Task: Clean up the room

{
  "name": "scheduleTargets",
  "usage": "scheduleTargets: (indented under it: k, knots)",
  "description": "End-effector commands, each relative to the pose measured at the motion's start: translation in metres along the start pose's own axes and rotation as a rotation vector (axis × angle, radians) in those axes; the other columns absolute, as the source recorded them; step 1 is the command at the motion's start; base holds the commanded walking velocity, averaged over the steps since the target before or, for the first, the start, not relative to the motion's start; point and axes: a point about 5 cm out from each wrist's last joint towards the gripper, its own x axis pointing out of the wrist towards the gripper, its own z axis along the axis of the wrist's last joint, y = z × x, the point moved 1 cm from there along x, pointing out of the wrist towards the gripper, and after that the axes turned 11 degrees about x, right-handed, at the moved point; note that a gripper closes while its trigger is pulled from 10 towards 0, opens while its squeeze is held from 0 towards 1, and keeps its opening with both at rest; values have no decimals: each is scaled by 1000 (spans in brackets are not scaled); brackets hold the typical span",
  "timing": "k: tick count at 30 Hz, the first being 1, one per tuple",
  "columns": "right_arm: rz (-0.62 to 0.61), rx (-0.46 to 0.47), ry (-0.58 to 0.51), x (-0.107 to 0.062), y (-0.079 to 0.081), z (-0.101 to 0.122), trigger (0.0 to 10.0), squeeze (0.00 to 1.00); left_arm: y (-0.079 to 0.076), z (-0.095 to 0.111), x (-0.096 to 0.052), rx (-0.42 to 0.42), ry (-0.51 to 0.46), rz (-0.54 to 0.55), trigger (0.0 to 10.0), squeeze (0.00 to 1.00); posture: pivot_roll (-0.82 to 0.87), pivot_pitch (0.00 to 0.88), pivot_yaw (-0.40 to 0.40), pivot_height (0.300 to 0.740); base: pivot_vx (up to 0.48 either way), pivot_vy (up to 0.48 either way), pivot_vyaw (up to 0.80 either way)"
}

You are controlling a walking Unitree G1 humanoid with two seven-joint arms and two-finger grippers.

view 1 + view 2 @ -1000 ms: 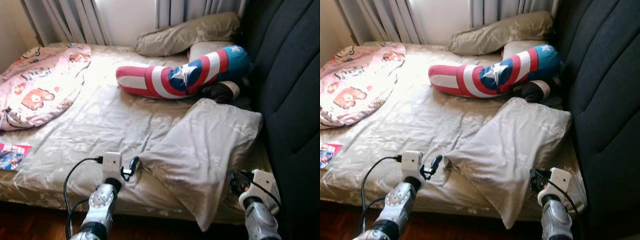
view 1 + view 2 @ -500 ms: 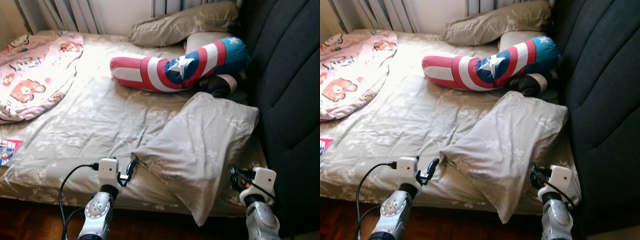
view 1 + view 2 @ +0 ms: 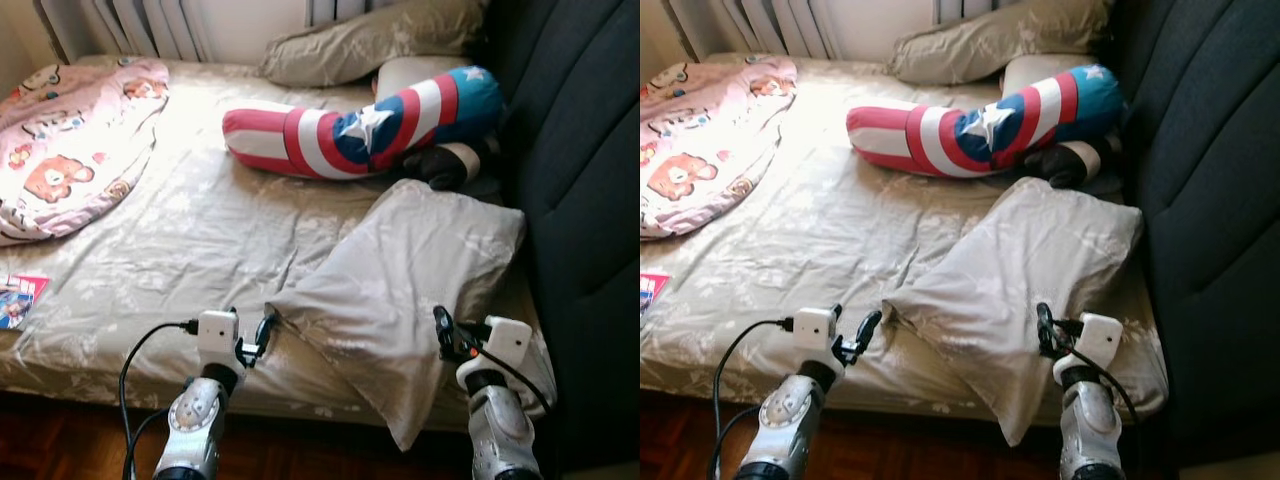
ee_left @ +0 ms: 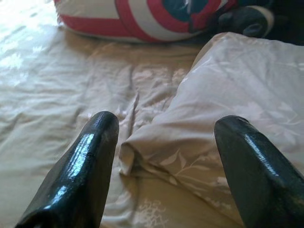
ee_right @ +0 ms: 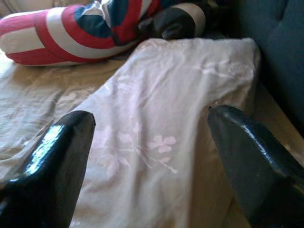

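The grey pillow (image 3: 410, 285) lies slantwise on the bed (image 3: 200, 240), its low corner hanging past the near edge, its far end close to the dark headboard (image 3: 590, 200). Left gripper (image 3: 262, 335) sits right at the pillow's near-left corner, fingers (image 4: 85, 166) spread wide, nothing between them. Right gripper (image 3: 442, 330) hovers over the pillow's right side, fingers (image 5: 52, 161) parted too, empty. Beyond: a red, white and blue star bolster (image 3: 360, 130), and a pink blanket (image 3: 70, 140) far left
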Motion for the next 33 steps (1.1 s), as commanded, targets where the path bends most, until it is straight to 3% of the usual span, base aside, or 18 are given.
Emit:
scheduleTargets:
  k: [1, 8, 16, 33]
  knots:
    - [1, -11, 8, -4, -1, -3, 10000, 0, -3, -7, -5, -8, 32, -15, 10000, 0, 5, 109, -12, 740, 0, 0, 0]
    - [-55, 27, -2, -10, -10, -3, 10000, 0, 6, -10, -8, -35, 43, 42, 10000, 0, 16, 56, -28, 740, 0, 0, 0]
    - [-90, 29, 10, -20, -20, -8, 10000, 0, 2, -13, -8, -38, 66, 21, 10000, 0, -3, 50, -24, 740, 0, 0, 0]
    - [-65, 43, 43, -19, -13, -12, 10000, 0, 6, -7, -6, -38, 45, 31, 10000, 0, 12, 125, -35, 740, 0, 0, 0]
